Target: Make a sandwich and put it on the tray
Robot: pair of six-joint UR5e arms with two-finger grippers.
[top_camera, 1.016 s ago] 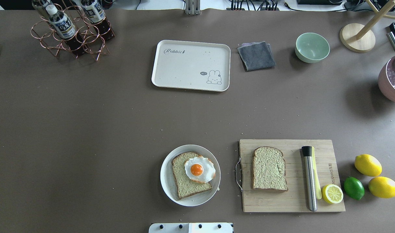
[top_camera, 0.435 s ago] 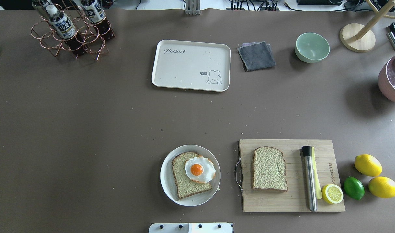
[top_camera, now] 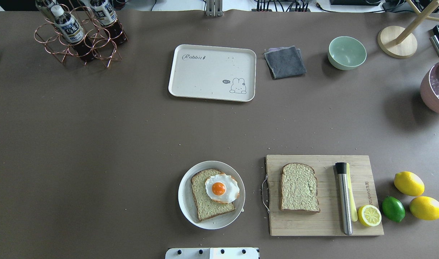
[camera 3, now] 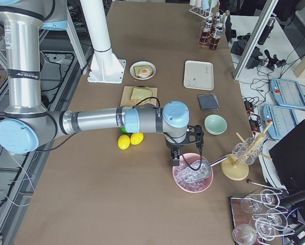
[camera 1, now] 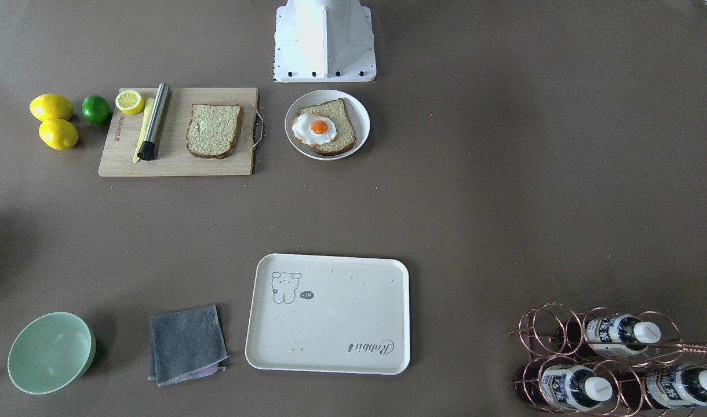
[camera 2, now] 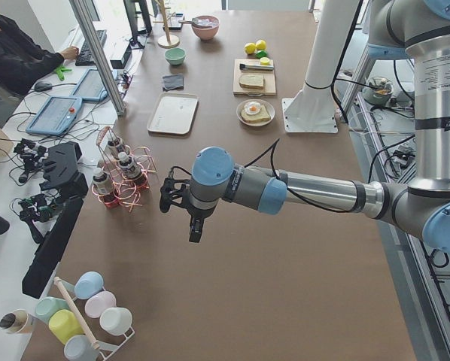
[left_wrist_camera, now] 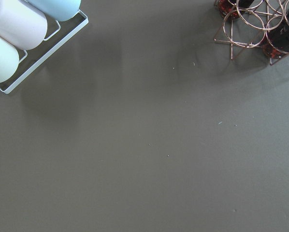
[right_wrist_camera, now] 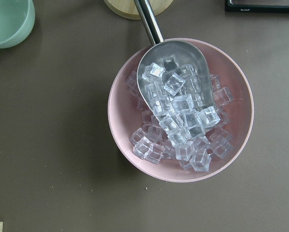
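Note:
The sandwich is in parts. One brown bread slice (top_camera: 205, 207) lies on a round white plate (top_camera: 185, 210) with a fried egg (top_camera: 222, 188) on top; the egg also shows in the front-facing view (camera 1: 314, 128). A second slice (top_camera: 298, 187) lies on the wooden cutting board (top_camera: 324, 226). The cream tray (top_camera: 205, 75) stands bare at the far middle. My left gripper (camera 2: 174, 198) hangs over the table's left end, near the bottle rack. My right gripper (camera 3: 195, 136) hangs over the pink ice bowl. Both show only in side views, and both are open.
A copper rack with bottles (top_camera: 79, 32) stands far left. A grey cloth (top_camera: 285, 62) and green bowl (top_camera: 347, 52) lie right of the tray. A pink bowl of ice with a scoop (right_wrist_camera: 183, 111) sits far right. Lemons (top_camera: 408, 183), a lime and a steel tool (top_camera: 344, 198) are around the board.

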